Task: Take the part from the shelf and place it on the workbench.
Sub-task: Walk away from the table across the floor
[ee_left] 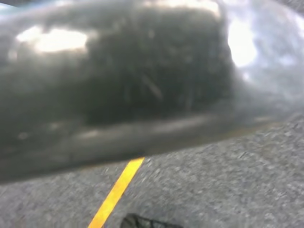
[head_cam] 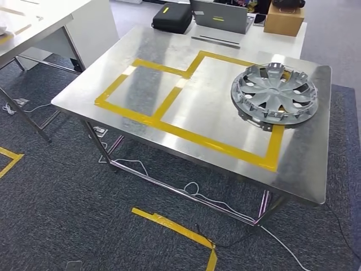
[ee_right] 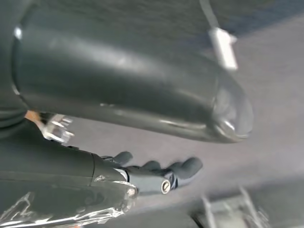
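Dark grey carpet (head_cam: 64,220) with strips of yellow floor tape (head_cam: 174,226) lies nearest in the head view, crossed by loose white cables (head_cam: 192,189) under the table frame. Beyond it stands the brushed-steel rectangular worktop (head_cam: 140,53), marked with yellow tape (head_cam: 200,141) into boxes. On its far right part rests the task's thing, a round silver-grey plastic wheel cover (head_cam: 274,94), lying flat with its spokes and oval cut-outs facing up and small clips showing along its rim; its near edge overlaps the yellow tape line. Behind the worktop, on a white desk (head_cam: 276,42), sit a black zipped case (head_cam: 172,17), a grey laptop (head_cam: 221,17) and a brown cardboard box (head_cam: 284,20). In the right wrist view, the right hand (ee_right: 161,173) shows dark fingers (ee_right: 188,167) stretched out and apart, holding nothing, above blurred grey floor. The left wrist view is blurred, so the left hand's state cannot be told.
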Controlling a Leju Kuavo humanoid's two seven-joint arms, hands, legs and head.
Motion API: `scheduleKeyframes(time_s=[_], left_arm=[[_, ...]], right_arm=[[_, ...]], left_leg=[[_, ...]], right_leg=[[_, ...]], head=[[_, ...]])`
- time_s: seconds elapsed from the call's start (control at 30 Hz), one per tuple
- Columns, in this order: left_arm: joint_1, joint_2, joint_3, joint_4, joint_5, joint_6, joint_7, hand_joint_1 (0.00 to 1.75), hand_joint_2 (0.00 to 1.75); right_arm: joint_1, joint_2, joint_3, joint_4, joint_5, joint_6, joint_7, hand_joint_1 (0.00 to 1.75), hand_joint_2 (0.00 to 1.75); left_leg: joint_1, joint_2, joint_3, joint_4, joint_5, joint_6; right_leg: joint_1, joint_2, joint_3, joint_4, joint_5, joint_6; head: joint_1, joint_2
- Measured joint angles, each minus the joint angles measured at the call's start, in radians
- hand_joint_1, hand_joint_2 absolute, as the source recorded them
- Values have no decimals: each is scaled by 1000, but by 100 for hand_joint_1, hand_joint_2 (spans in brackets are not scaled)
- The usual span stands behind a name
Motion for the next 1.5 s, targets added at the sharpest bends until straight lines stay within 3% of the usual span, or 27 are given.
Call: scheduleKeyframes(time_s=[0.03, 0.07, 0.1, 0.13, 0.2, 0.27, 0.3, 0.4, 0.47, 0.53, 0.6, 0.63, 0.67, 0.77, 0.83, 0.9, 0.97, 1.03, 1.1, 1.13, 1.2, 1.23, 1.3, 1.33, 1.4, 1.43, 1.5], left_arm=[[0, -2, 1, 0, 0, 1, 0, 0, 0], [0, -3, 2, 0, 0, 2, -1, 0, 0], [-1, -3, 3, 0, 1, 3, -4, 0, 0], [-1, -3, 3, 0, 4, 2, -8, 0, 0], [-2, -3, 5, 0, 11, -3, -21, 0, 0], [-7, -2, 7, 0, 16, -9, -33, 0, 0], [-10, -2, 8, 0, 17, -11, -37, 0, 0], [-13, 0, 11, 0, 19, -12, -35, 0, 0], [-12, 1, 12, 0, 21, -10, -29, 0, 0], [-11, 2, 14, 0, 24, -6, -23, 0, 0], [-9, 3, 17, 0, 25, 0, -18, 0, 0], [-8, 3, 18, 0, 25, 3, -16, 0, 0], [-6, 3, 19, 0, 26, 5, -15, 0, 0], [-8, -4, 23, 0, 26, 15, -14, 0, 0], [-10, -10, 25, -1, 25, 26, -8, 0, 0], [-6, -15, 27, -2, 23, 35, -2, 0, 0], [-2, -18, 28, -4, 23, 39, 0, 0, 0], [-3, -22, 28, -5, 23, 41, 0, 0, 0], [-3, -23, 28, -5, 22, 41, 0, 0, 0], [-1, -23, 28, -5, 22, 41, 1, 0, 0], [2, -23, 29, -5, 22, 41, 1, 0, 0], [1, -23, 29, -5, 22, 42, 1, 0, 0], [-3, -25, 29, -6, 21, 42, 1, 0, 0], [-4, -26, 29, -6, 21, 42, 1, 0, 0], [0, -26, 29, -6, 21, 42, 2, 0, 0], [1, -26, 29, -6, 21, 42, 3, 0, 0], [-1, -27, 29, -7, 20, 46, 12, 0, 0]], right_arm=[[-22, 0, -32, 40, 5, 22, 2, 0, 0], [-42, 1, -64, 85, 10, 51, 5, 0, 0], [-61, 1, -92, 134, 22, 88, 11, 0, 0], [-79, 0, -118, 187, 41, 129, 19, 0, 0], [-107, -2, -158, 299, 87, 198, 30, 0, 0], [-130, -5, -185, 410, 134, 253, 32, 0, 0], [-139, -6, -193, 461, 157, 282, 27, 0, 0], [-158, -12, -203, 600, 223, 350, -13, 0, 0], [-168, -16, -205, 673, 256, 374, -44, 0, 0], [-176, -23, -205, 724, 287, 391, -66, 0, 0], [-182, -30, -205, 760, 313, 403, -80, 0, 0], [-185, -33, -205, 774, 324, 406, -84, 0, 0], [-186, -35, -205, 786, 335, 408, -88, 0, 0], [-192, -43, -205, 813, 360, 414, -93, 0, 0], [-194, -48, -205, 826, 368, 418, -93, 0, 0], [-196, -50, -205, 837, 372, 421, -94, 0, 0], [-198, -50, -205, 845, 375, 423, -95, 0, 0], [-199, -51, -205, 852, 375, 424, -97, 0, 0], [-199, -52, -205, 858, 375, 424, -97, 0, 0], [-200, -53, -205, 860, 375, 424, -97, 0, 0], [-203, -53, -205, 864, 375, 424, -97, 0, 0], [-204, -54, -205, 865, 375, 424, -97, 0, 0], [-206, -54, -205, 868, 375, 424, -97, 0, 0], [-207, -54, -205, 868, 375, 424, -97, 0, 0], [-211, -54, -205, 869, 376, 424, -97, 0, 0], [-212, -54, -205, 869, 380, 425, -98, 0, 0], [-211, -54, -205, 870, 400, 429, -99, 0, 0]], left_leg=[[2, 0, -11, 64, -48, -3], [3, 0, -16, 123, -72, -5], [3, 0, -12, 161, -72, -6], [3, 0, 5, 170, -50, -5], [3, -2, 81, 91, 3, 1], [1, -3, 177, -49, 4, 11], [-1, -4, 205, -98, -8, 16], [0, -8, 208, -137, -12, 33], [2, -13, 193, -140, 6, 46], [1, -20, 173, -138, 22, 52], [-2, -31, 153, -135, 37, 52], [-4, -39, 144, -134, 44, 51], [-5, -48, 137, -134, 49, 49], [-7, -76, 122, -131, 63, 41], [-4, -95, 108, -128, 73, 30], [-2, -111, 98, -125, 78, 18], [-4, -85, 76, -83, 47, 8], [0, -38, 22, 32, -19, -5], [9, -19, -26, 140, -56, -17], [12, -14, -27, 148, -47, -21], [18, 2, 25, 57, 15, -26], [17, 24, 61, -8, 41, -26], [10, 59, 102, -93, 62, -13], [6, 64, 103, -103, 57, -4], [5, 45, 97, -104, 59, 14], [6, 35, 96, -105, 61, 22], [8, 13, 92, -108, 68, 36]], right_leg=[[1, -1, -15, 1, 12, -3], [3, -1, -29, 5, 24, -3], [4, -2, -44, 10, 35, -3], [4, -2, -61, 17, 45, -2], [5, -2, -95, 34, 61, 2], [8, -3, -122, 50, 73, 10], [9, -5, -131, 55, 79, 15], [9, -12, -150, 62, 90, 31], [7, -8, -177, 115, 44, 42], [4, -2, -223, 241, -41, 50], [2, 0, -245, 333, -85, 51], [2, 2, -229, 326, -78, 50], [2, 8, -193, 279, -54, 46], [2, 71, -61, 75, 14, 25], [2, 88, -37, 32, 14, 16], [0, 63, -37, 21, 19, 11], [-5, 34, -34, 8, 28, 3], [-7, 3, -33, 4, 31, -1], [-6, -29, -37, 7, 30, -1], [-6, -43, -39, 9, 29, 0], [-7, -67, -40, 16, 25, 6], [-6, -78, -40, 20, 21, 11], [-1, -98, -42, 30, 12, 23], [2, -108, -42, 33, 9, 28], [1, -122, -41, 35, 4, 36], [-1, -108, -44, 44, -6, 41], [-6, -50, -79, 121, -60, 48]], head=[[-1, 0], [-2, 0], [-1, 0], [-1, 0], [-2, 0], [-2, 0], [-2, 0], [-1, 0], [2, 0], [4, 0], [4, 0], [4, 0], [4, 0], [3, 0], [2, 0], [2, 0], [-6, 0], [-16, 0], [-18, 0], [-19, 0], [-19, 0], [-20, 0], [-20, 0], [-20, 0], [-17, 0], [-17, 0], [-15, 0]])
